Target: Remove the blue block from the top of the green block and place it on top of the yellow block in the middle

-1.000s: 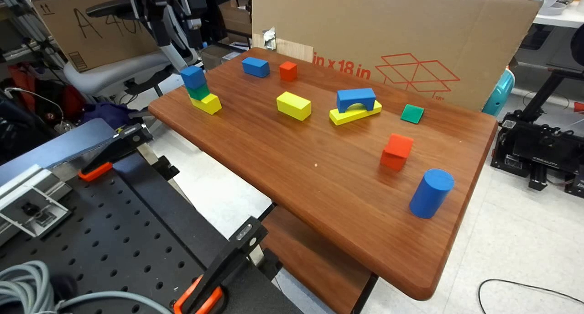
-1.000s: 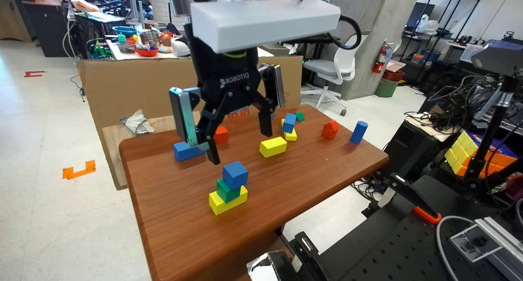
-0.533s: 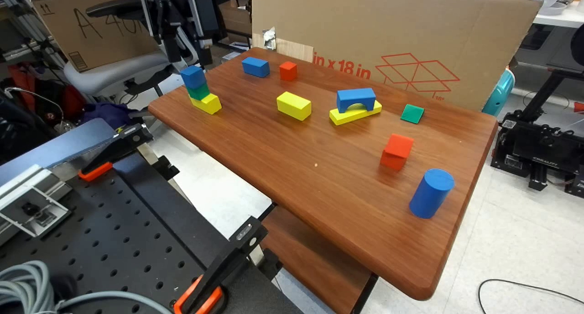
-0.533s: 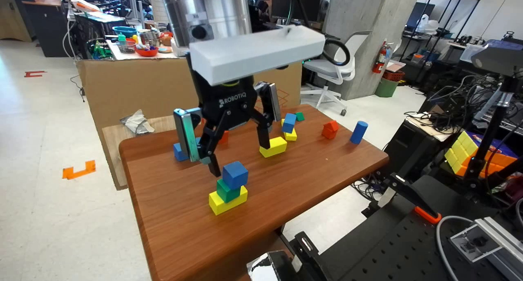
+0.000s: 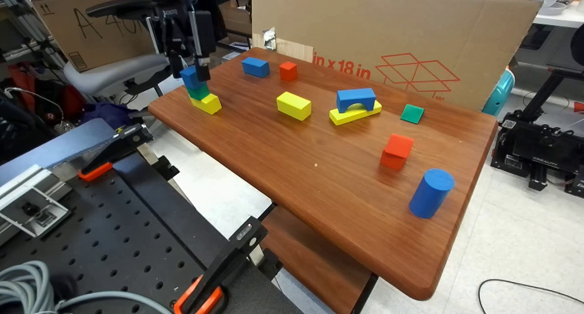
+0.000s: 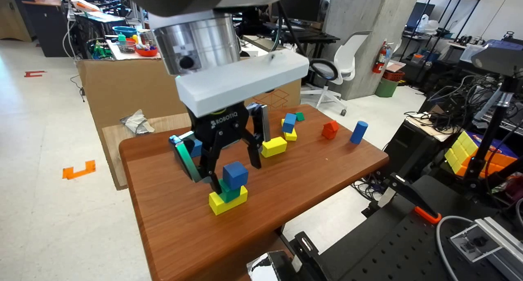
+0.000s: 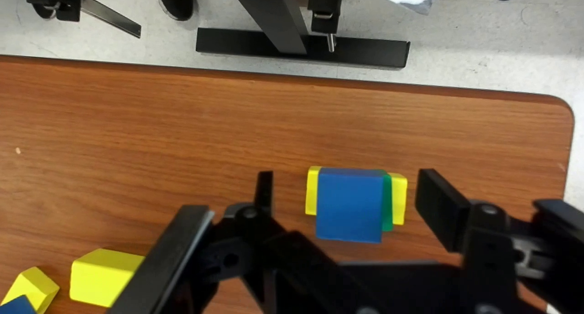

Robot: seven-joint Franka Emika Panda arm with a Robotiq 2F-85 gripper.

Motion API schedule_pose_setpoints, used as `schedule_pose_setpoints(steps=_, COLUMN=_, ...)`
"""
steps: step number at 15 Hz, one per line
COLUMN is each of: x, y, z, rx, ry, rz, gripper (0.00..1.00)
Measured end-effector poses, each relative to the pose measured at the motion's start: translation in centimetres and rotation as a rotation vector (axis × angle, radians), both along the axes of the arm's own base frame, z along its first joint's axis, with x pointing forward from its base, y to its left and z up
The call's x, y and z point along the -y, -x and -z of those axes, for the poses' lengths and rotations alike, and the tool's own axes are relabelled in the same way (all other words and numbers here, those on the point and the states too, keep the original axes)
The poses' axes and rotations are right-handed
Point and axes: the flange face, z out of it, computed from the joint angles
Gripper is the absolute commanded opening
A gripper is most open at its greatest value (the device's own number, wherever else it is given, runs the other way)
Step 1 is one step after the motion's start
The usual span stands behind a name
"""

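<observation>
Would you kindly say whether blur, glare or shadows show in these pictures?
Wrist view: the gripper fingers look soft, while the blue block looks crisper; in an exterior view, the metal collar carries bright reflections; in an exterior view, a faint reddish shadow or reflection lies on the wooden tabletop by the stacked red blocks.

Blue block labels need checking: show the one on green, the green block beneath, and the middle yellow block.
Blue block [image 7: 350,206], wrist view, top face
Green block [image 6: 231,195], an exterior view, side face
Yellow block [image 5: 290,108], an exterior view, long side
</observation>
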Motion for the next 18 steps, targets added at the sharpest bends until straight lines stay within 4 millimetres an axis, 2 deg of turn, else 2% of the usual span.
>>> schedule_pose_setpoints(steps=4, x=-0.3, y=-0.2, z=0.2, rx=0.002, ry=0.003, rz=-0.001, gripper=0.18)
schedule_pose_setpoints(steps=6, x=-0.4, y=-0.4, z=0.0, rx=0.003, ry=0.003, rz=-0.001, gripper=0.08)
schedule_pose_setpoints(steps=14, x=-0.5, y=-0.5, z=-0.6, rx=-0.011, ry=0.005, rz=-0.007, gripper=0.08)
schedule_pose_setpoints(steps=16, x=-0.8, y=-0.8, z=-2.0, rx=-0.016, ry=-0.011, rz=-0.024, gripper=0.08)
schedule_pose_setpoints(steps=18, x=-0.8, y=-1.5, z=-4.3, rx=-0.010, ry=-0.033, rz=-0.024, gripper=0.08)
